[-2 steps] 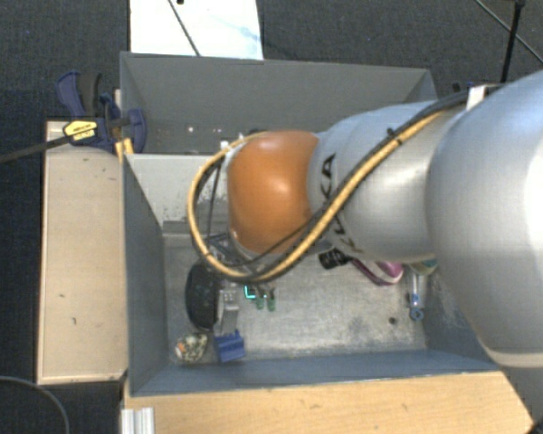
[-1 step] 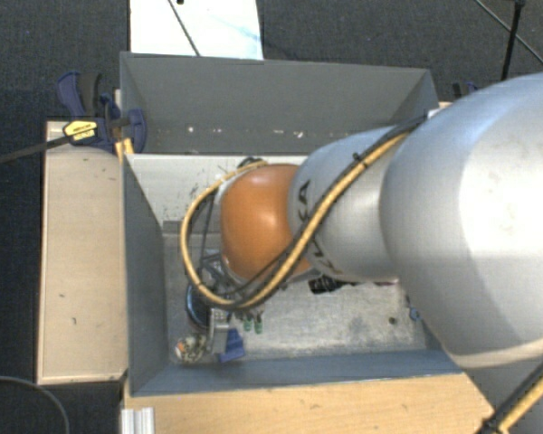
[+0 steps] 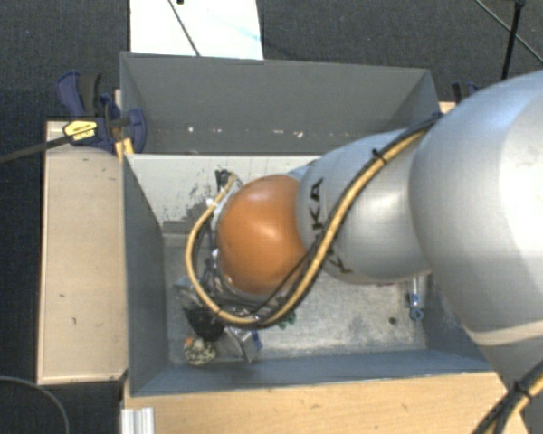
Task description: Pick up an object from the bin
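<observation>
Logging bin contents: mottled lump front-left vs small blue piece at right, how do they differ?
The mottled lump is brownish and roundish; the blue piece is slim. The lump lies in the front-left corner below the orange wrist cover; the blue piece far to the right. Both are small.

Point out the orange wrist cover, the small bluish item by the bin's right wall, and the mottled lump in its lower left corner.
orange wrist cover [image 3: 258,233], camera view, dome's middle.
bluish item [image 3: 416,303], camera view, its middle.
mottled lump [image 3: 199,353], camera view, its top.
</observation>
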`<state>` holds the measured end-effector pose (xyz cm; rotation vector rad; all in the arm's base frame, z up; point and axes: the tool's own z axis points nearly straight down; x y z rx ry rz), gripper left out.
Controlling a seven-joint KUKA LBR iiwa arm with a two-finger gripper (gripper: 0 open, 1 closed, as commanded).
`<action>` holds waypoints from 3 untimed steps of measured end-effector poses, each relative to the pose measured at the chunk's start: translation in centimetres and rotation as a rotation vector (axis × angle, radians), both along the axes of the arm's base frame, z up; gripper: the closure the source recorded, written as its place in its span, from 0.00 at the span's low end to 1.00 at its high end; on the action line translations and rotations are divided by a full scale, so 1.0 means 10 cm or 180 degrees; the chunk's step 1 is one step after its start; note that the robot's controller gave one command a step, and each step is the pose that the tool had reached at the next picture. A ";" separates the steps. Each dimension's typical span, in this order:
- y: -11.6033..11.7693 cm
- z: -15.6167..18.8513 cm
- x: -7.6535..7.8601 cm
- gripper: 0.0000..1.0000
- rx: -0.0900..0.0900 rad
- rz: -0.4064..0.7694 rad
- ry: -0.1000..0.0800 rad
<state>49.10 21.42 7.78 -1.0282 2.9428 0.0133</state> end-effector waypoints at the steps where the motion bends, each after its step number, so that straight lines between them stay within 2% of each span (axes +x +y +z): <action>1: -0.01 0.00 -0.02 1.00 -0.0012 -0.0014 0.0022; 2: 0.13 0.35 -0.05 1.00 -0.0033 -0.0325 0.0051; 3: 0.24 1.29 -0.04 1.00 -0.0030 -0.0372 0.0040</action>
